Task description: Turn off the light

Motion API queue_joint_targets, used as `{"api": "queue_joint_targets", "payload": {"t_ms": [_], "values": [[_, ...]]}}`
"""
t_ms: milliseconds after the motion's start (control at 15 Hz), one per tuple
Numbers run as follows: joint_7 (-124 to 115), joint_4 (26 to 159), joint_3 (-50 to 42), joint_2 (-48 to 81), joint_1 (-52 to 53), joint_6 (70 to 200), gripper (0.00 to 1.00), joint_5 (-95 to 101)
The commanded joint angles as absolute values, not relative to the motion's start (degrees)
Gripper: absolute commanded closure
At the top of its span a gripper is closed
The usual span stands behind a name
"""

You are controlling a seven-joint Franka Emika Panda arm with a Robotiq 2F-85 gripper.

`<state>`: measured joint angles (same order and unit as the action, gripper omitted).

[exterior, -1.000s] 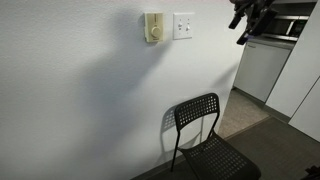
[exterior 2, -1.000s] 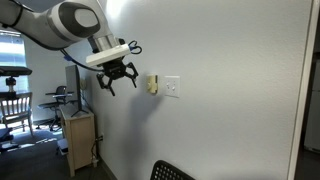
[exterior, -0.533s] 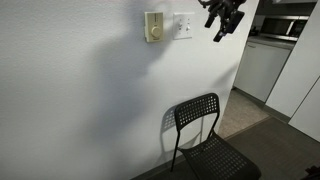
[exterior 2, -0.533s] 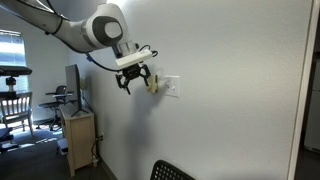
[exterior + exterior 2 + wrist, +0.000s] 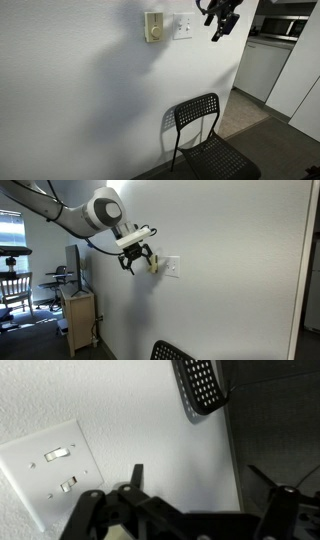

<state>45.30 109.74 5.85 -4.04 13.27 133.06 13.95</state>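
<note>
White switch [image 5: 183, 25] sits on the wall just beside the yellowish dial box [image 5: 153, 27]. My pincer [image 5: 137, 262], spread, has swung in over the last second and now hovers near it, not touching. Its toggles [image 5: 57, 455] look unflipped, I judge.

Wrist view: switch plate [image 5: 35, 470] is running off the left edge, chair [image 5: 200, 388] is getting cropped at the top, and gripper [image 5: 185, 515] is showing as two distinct, spread dark fingers cut by the bottom edge. The toggles [image 5: 57, 454] are reading too small to tell their position in both exterior views. In an exterior view the gripper [image 5: 137, 260] is covering part of the cream dial box [image 5: 154, 267], and only the chair's [image 5: 170, 351] backrest top is poking above the bottom edge.
</note>
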Motion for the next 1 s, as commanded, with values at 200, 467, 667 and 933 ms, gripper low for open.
{"api": "queue_joint_targets", "payload": {"t_ms": [200,467,667,933], "values": [[41.5,107.3,7.3,1.4,11.3,141.4,0.0,25.8],[39.0,104.2,7.0,5.3,11.1,147.0,0.0,35.7],[37.7,100.3,6.7,8.8,11.0,148.6,0.0,38.8],[38.7,95.1,6.8,13.2,10.7,148.3,0.0,37.3]]}}
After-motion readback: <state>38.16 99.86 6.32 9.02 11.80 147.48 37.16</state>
